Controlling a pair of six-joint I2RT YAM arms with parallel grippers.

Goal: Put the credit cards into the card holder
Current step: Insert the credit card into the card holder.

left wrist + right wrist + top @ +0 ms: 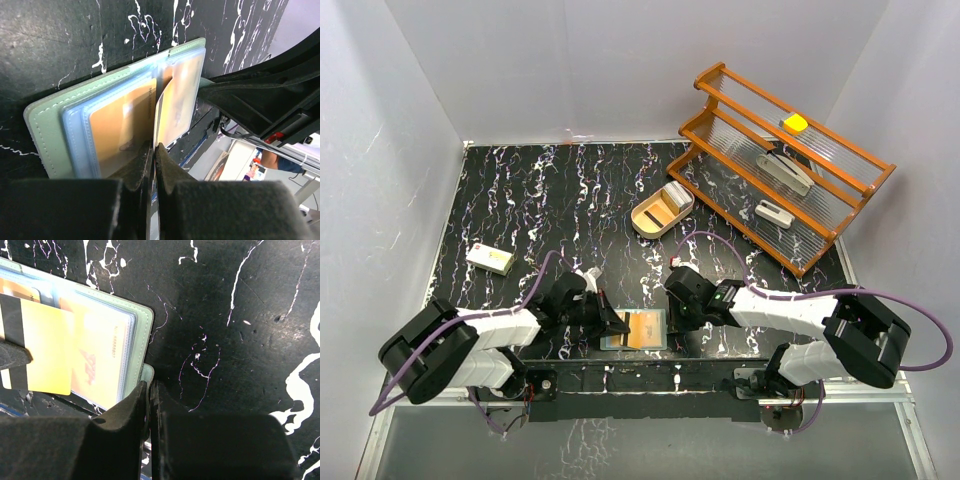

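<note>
The teal-green card holder (pixel 636 329) lies open at the table's front edge between both grippers. Its pale blue pockets (pixel 75 125) show orange cards inside. My left gripper (pixel 155 146) is shut on an orange credit card, seen edge-on (pixel 156 117) over the holder's middle fold. The same card (pixel 42 350), with a black stripe, shows in the right wrist view, lying over the holder's pockets. My right gripper (pixel 149 385) is shut on the holder's small snap tab (pixel 147 374) at its right edge. More pale cards (pixel 666 204) lie in the oval tray.
The oval tan wooden tray (pixel 645 222) sits behind the holder. An orange wooden rack (pixel 775 170) with a yellow item and white devices stands at the back right. A small white box (pixel 490 259) lies at the left. The table's front edge is just below the holder.
</note>
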